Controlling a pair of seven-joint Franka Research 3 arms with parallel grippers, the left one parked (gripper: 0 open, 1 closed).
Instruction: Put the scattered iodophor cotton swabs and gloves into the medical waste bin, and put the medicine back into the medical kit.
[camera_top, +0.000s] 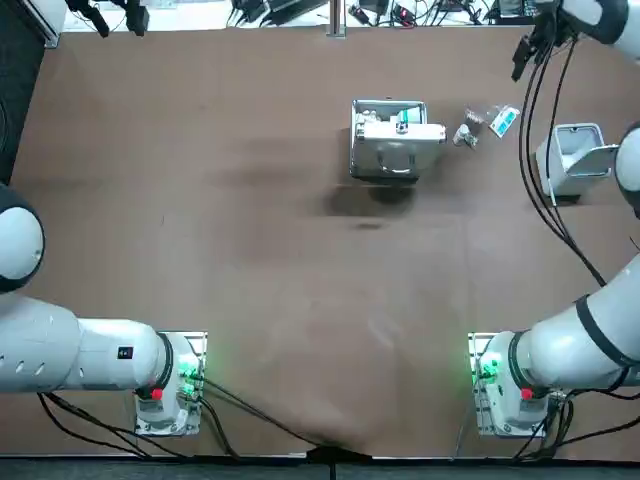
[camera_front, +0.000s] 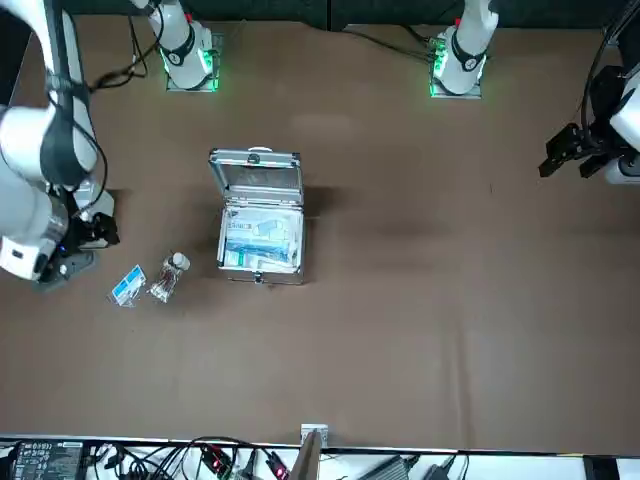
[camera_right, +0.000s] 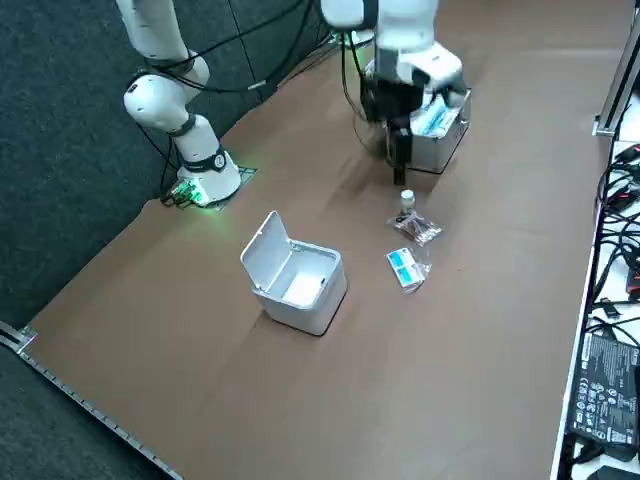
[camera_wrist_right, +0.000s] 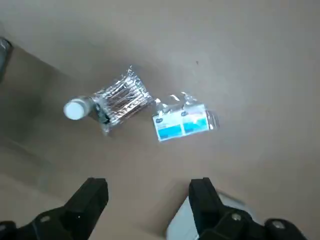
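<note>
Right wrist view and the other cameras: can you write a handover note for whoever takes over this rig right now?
Right gripper: jaws open and empty, hovering over the table above the scattered items.
The cotton swab packet, the white-capped medicine bottle against it, and a blue-and-white packet, likely the gloves, lie on the table between the medical kit and the waste bin.
Kit and bin both stand open.
Done: nothing binned or put back.
Left: swab packet and blue-and-white packet into the bin, bottle into the kit.

You're looking at a brown table (camera_top: 250, 250), with loose cables (camera_front: 215, 458) lying along its far edge and a black box (camera_right: 603, 385) sitting among them.
</note>
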